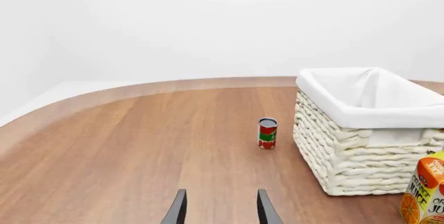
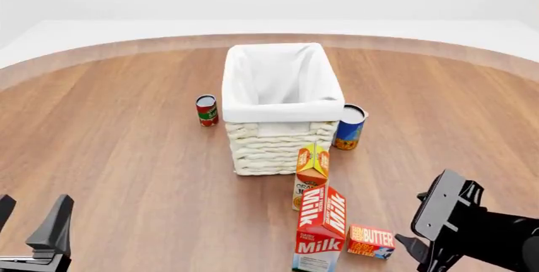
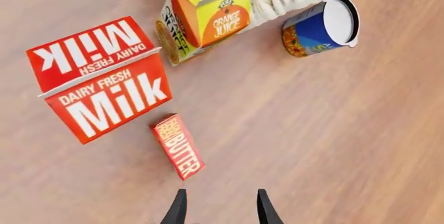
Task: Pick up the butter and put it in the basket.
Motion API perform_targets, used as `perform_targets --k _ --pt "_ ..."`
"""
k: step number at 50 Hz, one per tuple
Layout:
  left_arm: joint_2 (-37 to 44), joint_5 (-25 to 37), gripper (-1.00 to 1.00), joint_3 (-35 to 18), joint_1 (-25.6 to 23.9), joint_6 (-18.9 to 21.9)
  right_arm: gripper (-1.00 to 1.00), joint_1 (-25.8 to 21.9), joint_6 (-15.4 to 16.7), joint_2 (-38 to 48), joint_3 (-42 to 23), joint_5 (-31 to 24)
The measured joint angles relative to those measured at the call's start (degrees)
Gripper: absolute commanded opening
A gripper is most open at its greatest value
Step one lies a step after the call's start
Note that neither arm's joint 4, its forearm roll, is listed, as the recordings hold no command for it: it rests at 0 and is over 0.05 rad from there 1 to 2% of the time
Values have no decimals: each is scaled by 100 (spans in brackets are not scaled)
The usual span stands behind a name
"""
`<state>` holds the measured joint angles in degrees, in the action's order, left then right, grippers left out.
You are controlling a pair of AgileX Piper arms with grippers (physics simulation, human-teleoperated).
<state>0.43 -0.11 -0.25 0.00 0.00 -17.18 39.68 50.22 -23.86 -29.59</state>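
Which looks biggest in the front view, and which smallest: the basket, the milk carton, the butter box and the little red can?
1. The basket, by far the biggest.
2. The milk carton.
3. The butter box.
4. The red can, the smallest; the can stands farther from the camera.

Red-orange butter (image 3: 178, 146) with white lettering, white woven basket (image 2: 278, 138), seemingly red-green can (image 2: 206, 110)
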Motion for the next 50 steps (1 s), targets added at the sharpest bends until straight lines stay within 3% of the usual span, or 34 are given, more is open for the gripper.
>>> perform_targets --k 22,50 --pt "0 0 100 0 0 0 100 -232 197 340 37 33" --pt "0 0 100 0 0 0 100 -533 152 1192 331 939"
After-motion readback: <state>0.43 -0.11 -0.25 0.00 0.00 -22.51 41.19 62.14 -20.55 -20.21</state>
